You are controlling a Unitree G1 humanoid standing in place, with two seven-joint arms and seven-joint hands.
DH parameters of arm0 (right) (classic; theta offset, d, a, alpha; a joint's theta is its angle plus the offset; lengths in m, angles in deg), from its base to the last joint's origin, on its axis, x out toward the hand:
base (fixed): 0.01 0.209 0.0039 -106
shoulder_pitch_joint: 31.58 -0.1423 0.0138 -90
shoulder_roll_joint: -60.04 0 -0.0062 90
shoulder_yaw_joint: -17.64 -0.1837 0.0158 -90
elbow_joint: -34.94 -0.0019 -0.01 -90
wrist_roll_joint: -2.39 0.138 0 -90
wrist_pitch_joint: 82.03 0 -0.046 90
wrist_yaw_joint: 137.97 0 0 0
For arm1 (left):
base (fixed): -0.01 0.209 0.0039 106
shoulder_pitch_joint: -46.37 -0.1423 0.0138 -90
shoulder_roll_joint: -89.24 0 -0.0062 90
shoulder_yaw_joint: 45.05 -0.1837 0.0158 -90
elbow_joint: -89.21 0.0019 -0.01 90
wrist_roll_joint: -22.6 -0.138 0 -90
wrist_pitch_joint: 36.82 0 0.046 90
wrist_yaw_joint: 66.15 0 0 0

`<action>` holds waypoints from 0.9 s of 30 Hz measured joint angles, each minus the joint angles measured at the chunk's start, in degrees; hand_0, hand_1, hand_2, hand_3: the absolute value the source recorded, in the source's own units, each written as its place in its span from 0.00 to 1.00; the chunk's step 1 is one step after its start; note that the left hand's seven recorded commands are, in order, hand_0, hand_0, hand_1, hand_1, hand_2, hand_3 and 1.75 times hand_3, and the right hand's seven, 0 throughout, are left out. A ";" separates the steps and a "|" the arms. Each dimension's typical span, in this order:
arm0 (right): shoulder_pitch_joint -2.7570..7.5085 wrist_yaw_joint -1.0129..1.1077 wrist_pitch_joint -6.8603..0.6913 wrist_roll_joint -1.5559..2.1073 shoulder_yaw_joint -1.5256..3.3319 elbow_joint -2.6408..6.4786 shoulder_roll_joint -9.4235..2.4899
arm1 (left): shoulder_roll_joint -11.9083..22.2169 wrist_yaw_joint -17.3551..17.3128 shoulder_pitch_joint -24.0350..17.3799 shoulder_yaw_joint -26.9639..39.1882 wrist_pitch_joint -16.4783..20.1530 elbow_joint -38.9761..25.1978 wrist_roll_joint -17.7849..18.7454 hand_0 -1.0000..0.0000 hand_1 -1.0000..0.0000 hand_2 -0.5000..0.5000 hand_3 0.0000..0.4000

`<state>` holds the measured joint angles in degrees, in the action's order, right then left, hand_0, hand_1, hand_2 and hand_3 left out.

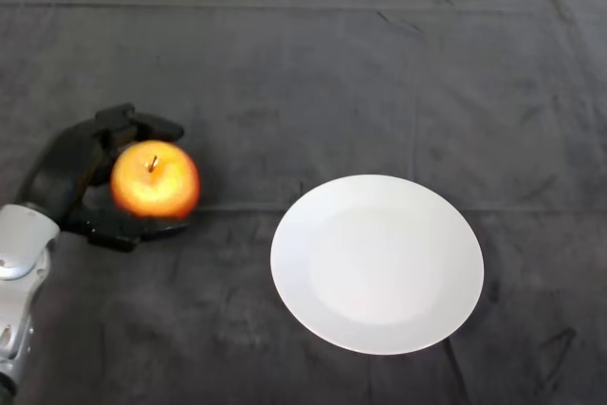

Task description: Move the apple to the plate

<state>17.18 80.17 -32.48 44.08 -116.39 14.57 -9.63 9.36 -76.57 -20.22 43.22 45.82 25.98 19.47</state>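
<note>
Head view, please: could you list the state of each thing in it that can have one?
apple: stem up, held in the left hand, left of the plate, not on it.
left hand: curled round the apple from the left, fingers above it, thumb below.
plate: white, lying flat on the dark cloth, nothing on it.
dark cloth: spread over the table, slightly creased.

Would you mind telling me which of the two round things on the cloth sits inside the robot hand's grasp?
The apple: the left robot hand curls around it, while the white plate lies apart to its right, holding nothing.
</note>
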 measured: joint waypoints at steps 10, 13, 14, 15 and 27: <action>0.00 0.00 0.00 0.00 0.00 0.00 0.00 | -2.27 3.96 -0.02 -1.53 -2.59 -2.15 -2.81 0.00 0.00 0.50 1.00; 0.00 0.00 0.00 0.00 0.00 0.00 0.00 | -3.51 4.87 -0.02 -2.72 -2.95 -2.90 -3.18 0.00 0.00 0.50 1.00; 0.00 0.00 0.00 0.00 0.00 -0.01 0.00 | -3.82 5.08 -0.01 -3.06 -2.98 -3.29 -3.47 0.00 0.00 0.50 1.00; 0.00 0.00 0.00 0.00 0.00 -0.01 0.00 | -3.89 5.54 -0.01 -3.78 -2.99 -3.72 -3.78 0.00 0.00 0.50 1.00; 0.00 -0.04 0.00 0.01 0.00 -0.02 0.00 | -8.29 11.95 0.01 -10.99 -3.48 -6.33 -7.32 0.00 0.00 0.50 1.00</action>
<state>17.18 80.13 -32.48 44.09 -116.39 14.55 -9.63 1.08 -64.62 -20.21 32.22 42.34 19.65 12.15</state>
